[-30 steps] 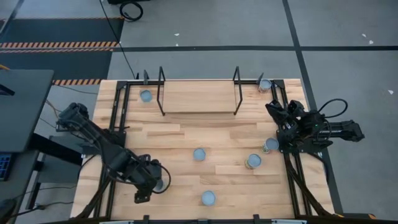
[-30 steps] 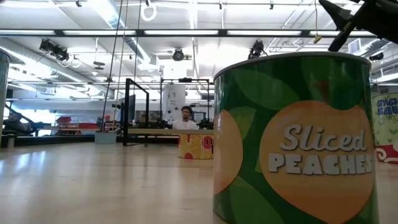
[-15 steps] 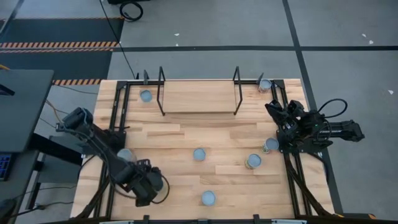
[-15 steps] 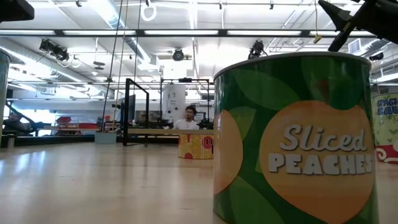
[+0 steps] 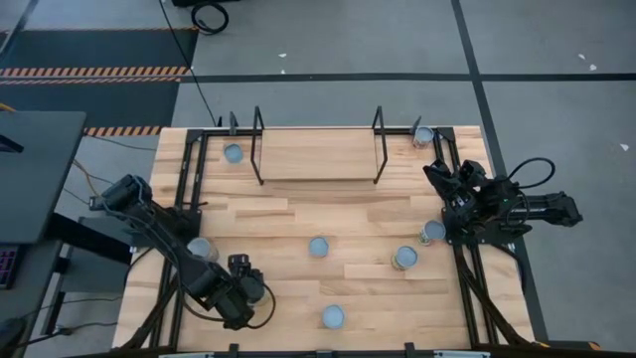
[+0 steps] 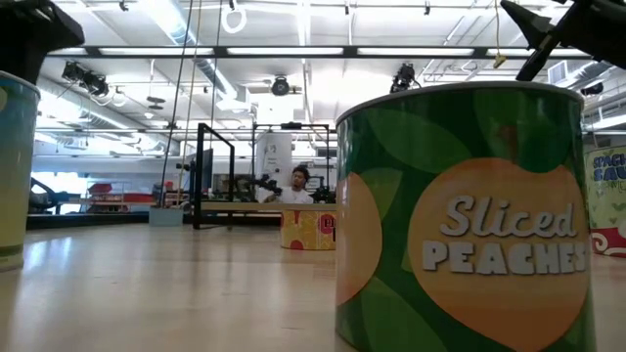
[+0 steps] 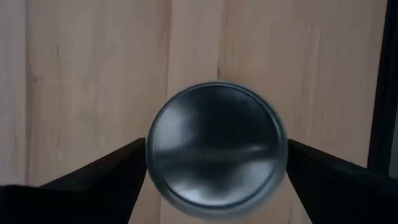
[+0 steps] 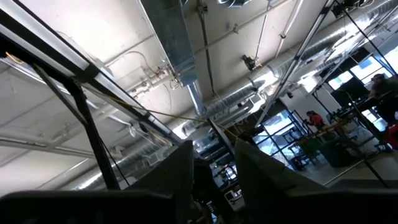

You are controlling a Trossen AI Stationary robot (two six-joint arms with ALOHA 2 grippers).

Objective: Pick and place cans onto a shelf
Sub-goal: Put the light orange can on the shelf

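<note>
Our left end effector (image 7: 216,177) hangs over the worktop (image 5: 288,224) near its front left corner, fingers spread wide on either side of a silvery-topped can (image 7: 216,151) that stands directly beneath it, neither finger (image 7: 102,177) clearly touching. It holds nothing yet. We judge the risk to be an off-centre close: one finger meeting the rim first would shove or tip the can. The shelf (image 5: 316,157) lies well beyond the end effector, at the far edge. Our right end effector (image 8: 211,162) waits at the right edge, pointing upward, fingers slightly apart and empty.
</note>
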